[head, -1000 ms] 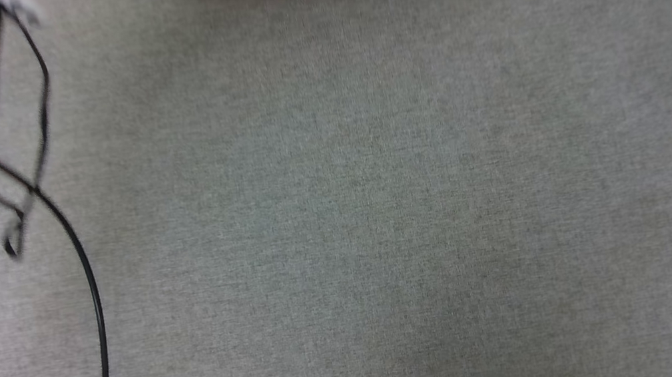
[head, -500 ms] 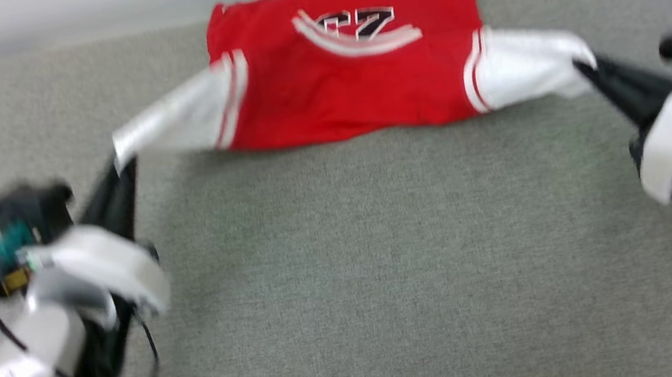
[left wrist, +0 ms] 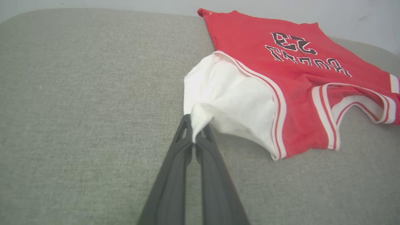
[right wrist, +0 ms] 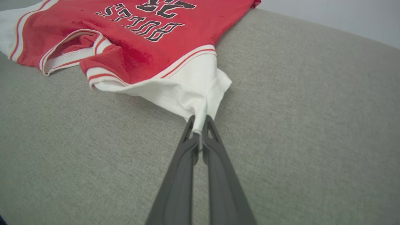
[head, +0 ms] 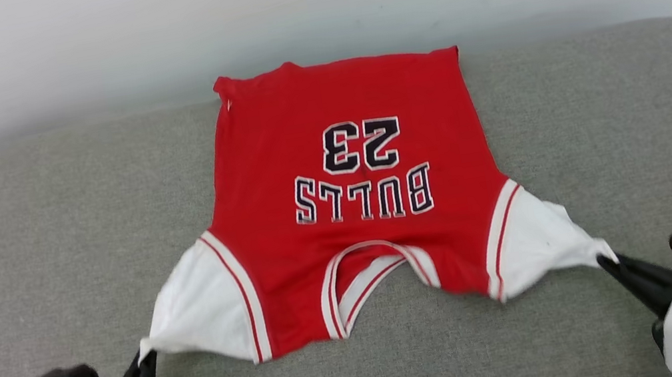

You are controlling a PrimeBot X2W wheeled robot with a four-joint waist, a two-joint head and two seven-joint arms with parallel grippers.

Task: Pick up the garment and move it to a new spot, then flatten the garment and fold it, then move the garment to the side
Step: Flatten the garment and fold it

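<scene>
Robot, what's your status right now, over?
Left gripper shut on one white sleeve, right gripper on the other. Garment lies spread, lettering up, on grey cushion. Nothing in the way.

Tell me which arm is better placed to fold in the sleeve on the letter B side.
Right. The right tool is shut on the tip of that white sleeve of the garment; the left tool pinches the opposite sleeve, beside the S.
</scene>
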